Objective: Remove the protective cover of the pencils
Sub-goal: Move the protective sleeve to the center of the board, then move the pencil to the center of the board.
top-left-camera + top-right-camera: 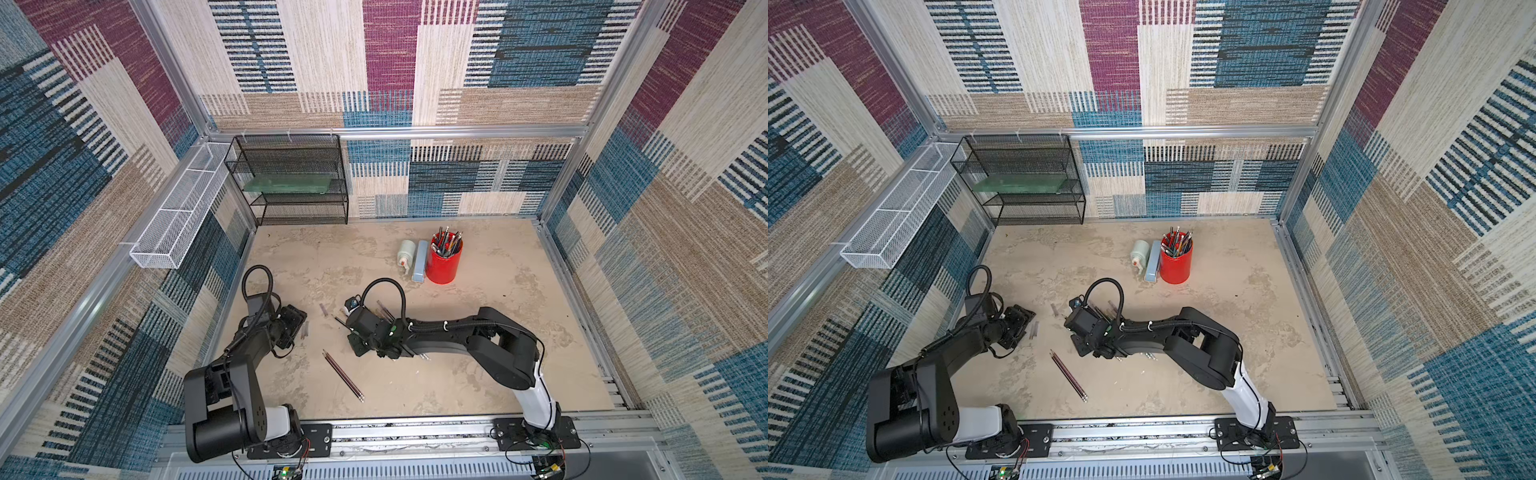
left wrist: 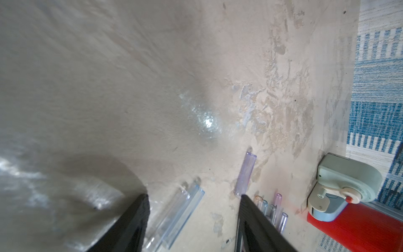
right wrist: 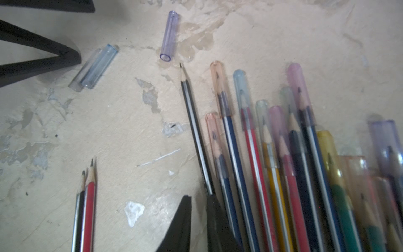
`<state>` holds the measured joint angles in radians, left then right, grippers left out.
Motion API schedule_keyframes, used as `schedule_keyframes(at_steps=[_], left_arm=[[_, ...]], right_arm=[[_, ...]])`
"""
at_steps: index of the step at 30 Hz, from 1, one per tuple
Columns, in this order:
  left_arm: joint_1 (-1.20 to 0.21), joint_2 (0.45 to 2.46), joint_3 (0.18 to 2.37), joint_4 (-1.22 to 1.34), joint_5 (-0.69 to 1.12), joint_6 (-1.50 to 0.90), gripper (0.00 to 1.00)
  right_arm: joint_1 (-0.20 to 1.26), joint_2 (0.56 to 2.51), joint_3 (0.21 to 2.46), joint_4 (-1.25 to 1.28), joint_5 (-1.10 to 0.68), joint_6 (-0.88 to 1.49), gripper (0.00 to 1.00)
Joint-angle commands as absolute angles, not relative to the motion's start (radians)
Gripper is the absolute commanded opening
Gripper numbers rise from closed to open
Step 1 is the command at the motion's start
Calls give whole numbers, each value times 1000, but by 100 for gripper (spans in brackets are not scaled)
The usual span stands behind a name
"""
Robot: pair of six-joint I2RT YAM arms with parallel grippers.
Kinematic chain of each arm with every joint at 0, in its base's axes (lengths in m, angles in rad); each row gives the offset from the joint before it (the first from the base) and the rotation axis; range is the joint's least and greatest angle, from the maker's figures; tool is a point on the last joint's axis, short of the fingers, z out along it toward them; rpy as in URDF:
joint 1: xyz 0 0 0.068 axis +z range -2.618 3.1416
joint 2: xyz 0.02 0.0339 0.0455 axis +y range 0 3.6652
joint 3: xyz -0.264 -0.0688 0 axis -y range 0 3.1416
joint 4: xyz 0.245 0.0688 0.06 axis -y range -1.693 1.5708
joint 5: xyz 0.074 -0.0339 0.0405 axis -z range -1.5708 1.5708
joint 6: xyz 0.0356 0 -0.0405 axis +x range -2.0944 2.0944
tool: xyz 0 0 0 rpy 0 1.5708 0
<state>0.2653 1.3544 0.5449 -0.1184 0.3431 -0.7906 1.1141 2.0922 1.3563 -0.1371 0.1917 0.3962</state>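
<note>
Fingers (image 2: 130,222) of the left gripper (image 2: 194,196) stand apart above loose clear bluish plastic caps (image 2: 183,209), while the right gripper (image 3: 198,197) is slightly open over a bare black silver-striped pencil (image 3: 190,104) at the middle of the beige tabletop (image 1: 415,395), beside capped coloured pencils (image 3: 272,170) that a careless swing could scatter.

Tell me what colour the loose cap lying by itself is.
Translucent pale purple cap, clearest in the right wrist view.

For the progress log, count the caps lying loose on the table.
3. A purple cap lies alone; a blue cap and a clear cap lie side by side close by. Others may be hidden.
</note>
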Motion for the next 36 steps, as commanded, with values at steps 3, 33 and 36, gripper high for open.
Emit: schedule_keyframes(at_steps=[3, 33, 36], left_arm=[[264, 1371, 526, -193, 400, -823, 70], [264, 1405, 530, -157, 469, -834, 71], [263, 1405, 531, -155, 475, -833, 71]], right_arm=[[1115, 2089, 1367, -141, 210, 405, 20], [1134, 2126, 1388, -173, 193, 433, 18], [1144, 2135, 1398, -185, 199, 445, 17]])
